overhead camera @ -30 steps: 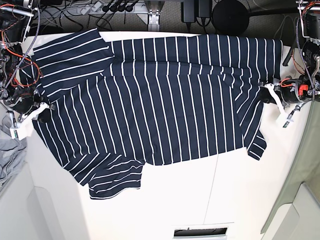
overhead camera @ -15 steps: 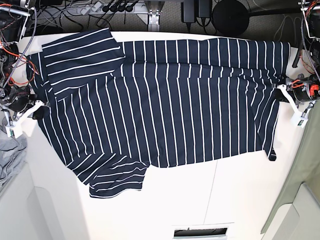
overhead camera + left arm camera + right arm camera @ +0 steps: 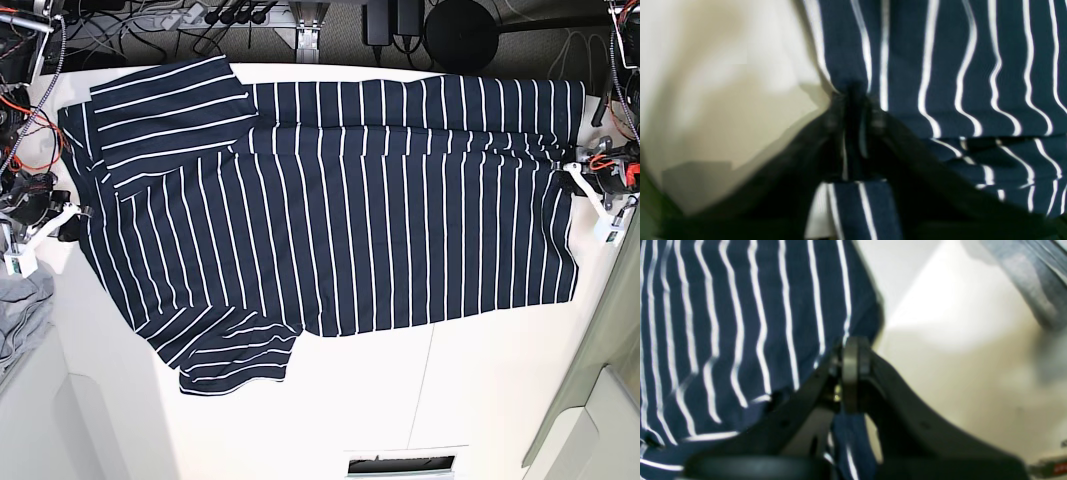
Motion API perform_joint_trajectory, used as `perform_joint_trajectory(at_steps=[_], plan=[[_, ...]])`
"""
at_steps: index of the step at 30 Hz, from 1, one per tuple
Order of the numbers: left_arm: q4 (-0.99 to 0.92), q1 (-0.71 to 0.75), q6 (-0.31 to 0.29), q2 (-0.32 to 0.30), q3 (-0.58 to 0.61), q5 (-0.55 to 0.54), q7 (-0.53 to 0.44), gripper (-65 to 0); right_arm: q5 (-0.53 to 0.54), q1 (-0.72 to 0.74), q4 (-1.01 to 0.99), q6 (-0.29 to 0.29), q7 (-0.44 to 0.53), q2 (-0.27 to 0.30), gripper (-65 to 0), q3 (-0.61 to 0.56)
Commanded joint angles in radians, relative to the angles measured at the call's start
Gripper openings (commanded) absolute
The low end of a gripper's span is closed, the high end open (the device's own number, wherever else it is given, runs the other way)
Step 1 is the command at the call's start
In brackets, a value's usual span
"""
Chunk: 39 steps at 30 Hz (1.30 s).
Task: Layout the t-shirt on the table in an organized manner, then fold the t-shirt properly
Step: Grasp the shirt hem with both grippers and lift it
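no readable text, labels or brand marks anywhere, only plain white stripes on fabric

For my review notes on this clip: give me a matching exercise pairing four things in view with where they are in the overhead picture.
Things:
1. t-shirt
2. grey cloth
3. left gripper
4. right gripper

Places:
A. right edge of the picture, at the shirt's hem
B. spread across the table
C. left edge, pinching the shirt's edge
D. left edge, below the gripper

Pairs: 1-B, 2-D, 3-A, 4-C

right claw [image 3: 850, 373] pinching t-shirt [image 3: 740, 323] edge
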Motion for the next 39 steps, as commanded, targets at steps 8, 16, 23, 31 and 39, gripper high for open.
perform_joint_trajectory(at_steps=[8,16,23,31,39], plan=[[0.038,-0.016,0.027,-0.063,-0.008,-0.003,-0.068,-45.2,0.013,0.05,0.013,-0.018,0.188,0.018,-31.5,0.005],[0.04,-0.044,0.028,-0.056,-0.008,-0.011,-0.202,-29.3,-0.073,0.196,-0.128,-0.082,0.241,0.014,-31.5,0.005],[-0.064,-0.153,0.028,-0.048,-0.006,-0.011,-0.222,-29.3,-0.103,0.346,-0.449,-0.05,0.344,0.011,-31.5,0.005],[-0.394,-0.358,0.027,-0.031,-0.006,-0.018,-0.336,-29.3,-0.117,0.347,-0.599,-0.011,0.344,0.011,-31.6,0.005],[-0.707,-0.486,0.024,0.013,-0.006,-0.006,-0.485,-30.0,-0.09,0.32,-0.604,0.031,0.343,-0.003,-31.6,0.005]])
